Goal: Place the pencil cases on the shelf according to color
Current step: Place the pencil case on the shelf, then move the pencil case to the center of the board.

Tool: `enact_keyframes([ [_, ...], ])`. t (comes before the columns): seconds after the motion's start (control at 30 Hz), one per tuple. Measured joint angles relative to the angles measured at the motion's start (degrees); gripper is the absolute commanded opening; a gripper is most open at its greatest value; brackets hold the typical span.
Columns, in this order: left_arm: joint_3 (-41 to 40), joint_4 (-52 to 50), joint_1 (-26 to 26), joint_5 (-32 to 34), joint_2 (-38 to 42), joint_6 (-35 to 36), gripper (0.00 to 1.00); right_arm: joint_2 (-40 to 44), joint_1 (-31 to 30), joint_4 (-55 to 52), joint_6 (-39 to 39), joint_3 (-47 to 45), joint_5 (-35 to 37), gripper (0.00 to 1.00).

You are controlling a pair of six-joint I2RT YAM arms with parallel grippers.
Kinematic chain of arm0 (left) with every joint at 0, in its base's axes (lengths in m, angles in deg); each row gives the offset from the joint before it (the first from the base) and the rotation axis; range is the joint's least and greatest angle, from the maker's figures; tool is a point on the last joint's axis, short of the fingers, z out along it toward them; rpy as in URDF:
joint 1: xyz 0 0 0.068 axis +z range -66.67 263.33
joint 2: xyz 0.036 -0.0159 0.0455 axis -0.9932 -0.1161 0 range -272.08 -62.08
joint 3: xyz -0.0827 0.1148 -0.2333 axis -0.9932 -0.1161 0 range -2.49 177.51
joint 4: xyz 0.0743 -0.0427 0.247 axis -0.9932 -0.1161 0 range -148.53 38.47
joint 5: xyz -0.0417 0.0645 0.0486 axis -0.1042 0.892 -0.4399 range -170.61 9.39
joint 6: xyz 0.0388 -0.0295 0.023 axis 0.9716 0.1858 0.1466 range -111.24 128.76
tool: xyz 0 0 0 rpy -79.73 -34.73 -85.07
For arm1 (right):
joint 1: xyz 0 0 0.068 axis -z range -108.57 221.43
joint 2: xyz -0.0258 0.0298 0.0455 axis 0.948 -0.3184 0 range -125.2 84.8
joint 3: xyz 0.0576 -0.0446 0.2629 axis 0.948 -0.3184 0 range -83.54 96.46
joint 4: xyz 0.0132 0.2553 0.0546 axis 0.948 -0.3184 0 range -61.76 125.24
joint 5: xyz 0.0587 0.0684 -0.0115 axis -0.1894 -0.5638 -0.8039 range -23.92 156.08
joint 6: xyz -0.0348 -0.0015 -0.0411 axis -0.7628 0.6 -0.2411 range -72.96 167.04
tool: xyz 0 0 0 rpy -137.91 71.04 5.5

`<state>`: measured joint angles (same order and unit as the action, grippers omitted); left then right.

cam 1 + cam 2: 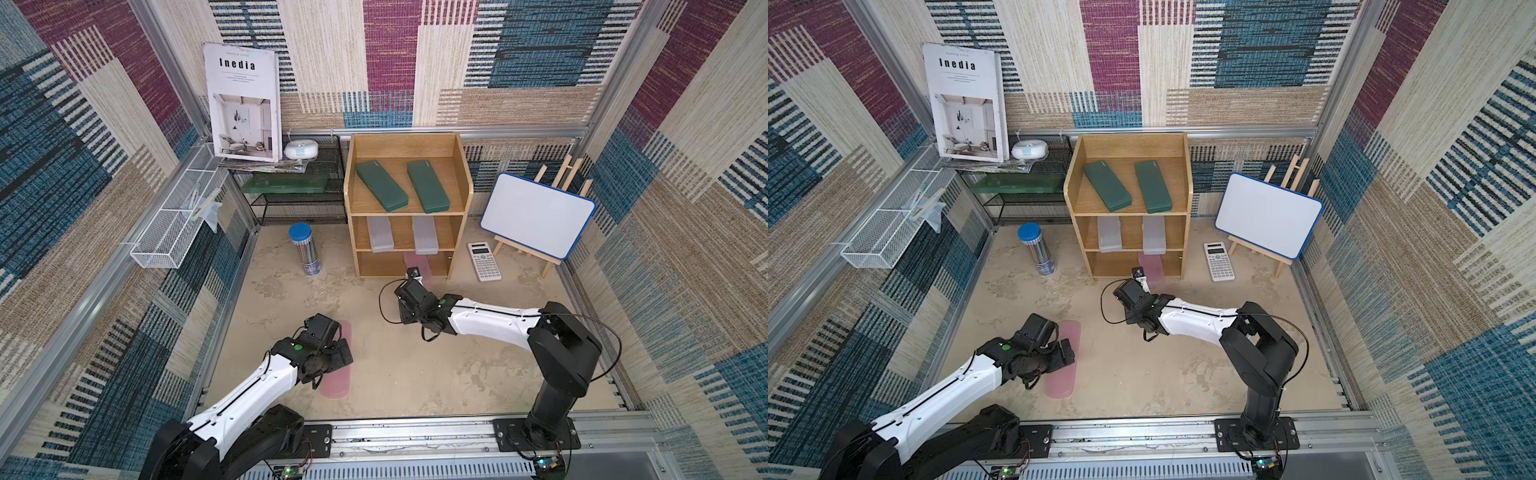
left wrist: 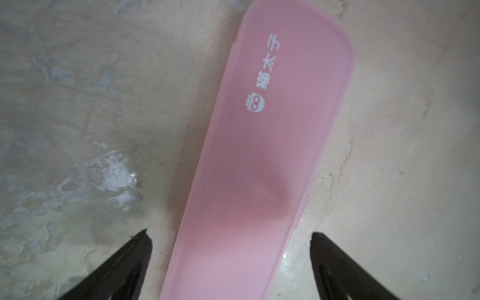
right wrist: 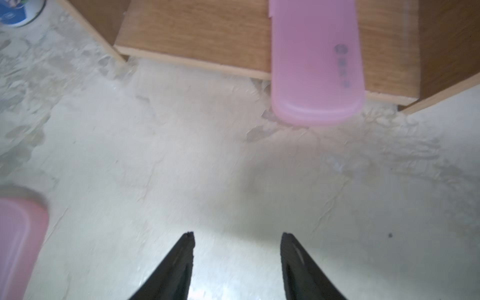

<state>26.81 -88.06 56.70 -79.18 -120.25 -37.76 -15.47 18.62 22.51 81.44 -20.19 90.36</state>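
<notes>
- In both top views the shelf (image 1: 401, 166) is standing against the back edge of the bench (image 1: 415, 374). The dark green cases (image 1: 382, 185) are lying side by side on its top tier, and the frosted white cases (image 1: 380, 235) are lying on its middle tier. Neither wrist view is showing these four.
- The right wrist view is showing plainly what the right arm is partly covering in the top views. The shelved pink case (image 3: 315, 65) is lying on the bottom tier, toward its right side, with its rounded end sticking out past the tier's front edge.
- The right gripper (image 3: 237, 233) is hovering over bare bench in front of the shelf. Its fingers are standing parted and gripping nothing, and the shelved pink case is lying ahead of the fingertips, well apart from them.
- The left wrist view is showing a white printed logo on the loose pink case (image 2: 259, 155), which the top views are not resolving. This case is lying flat on the bench toward the front edge, left of its middle.
- The left gripper (image 2: 231, 236) is reaching down over the loose pink case with its fingers spread, one on each side. A strip of bench is showing between each fingertip and the case's long edges, so the fingers are not clamping it.
- In the top views the left wrist is covering the middle of this case, leaving only its two ends showing.
</notes>
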Motion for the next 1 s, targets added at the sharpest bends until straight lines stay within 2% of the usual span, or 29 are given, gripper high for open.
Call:
enact_keyframes([
  [0.27,-1.84,1.11,-6.25,0.48,-2.95,-2.97,0.99,10.6,-4.39,-3.08,4.63,-7.96,1.57,0.69],
  [0.37,-1.38,1.51,-9.75,3.43,-5.64,-4.74,0.99,16.33,-4.7,-4.0,5.86,-10.69,2.1,0.72],
  [0.47,0.52,1.33,-13.84,6.25,-9.55,-6.43,0.99,21.79,-4.81,-4.9,6.86,-13.31,2.93,0.76],
  [0.57,4.15,2.38,-18.45,6.12,-14.27,-8.63,0.99,25.81,-4.85,-6.45,7.43,-15.15,3.37,0.79],
  [0.77,13.73,5.29,-25.44,6.69,-21.59,-10.43,0.99,29.38,-4.85,-9.2,8.76,-16.79,3.72,0.85],
  [0.9,17.29,4.24,-26.47,8.44,-22.29,-10.45,0.99,30.4,-4.85,-9.62,8.92,-17.0,3.26,0.9],
  [1.0,17.62,1.4,-26.47,11.13,-19.76,-10.45,0.99,30.18,-4.85,-8.39,7.04,-17.29,0.5,0.91],
])
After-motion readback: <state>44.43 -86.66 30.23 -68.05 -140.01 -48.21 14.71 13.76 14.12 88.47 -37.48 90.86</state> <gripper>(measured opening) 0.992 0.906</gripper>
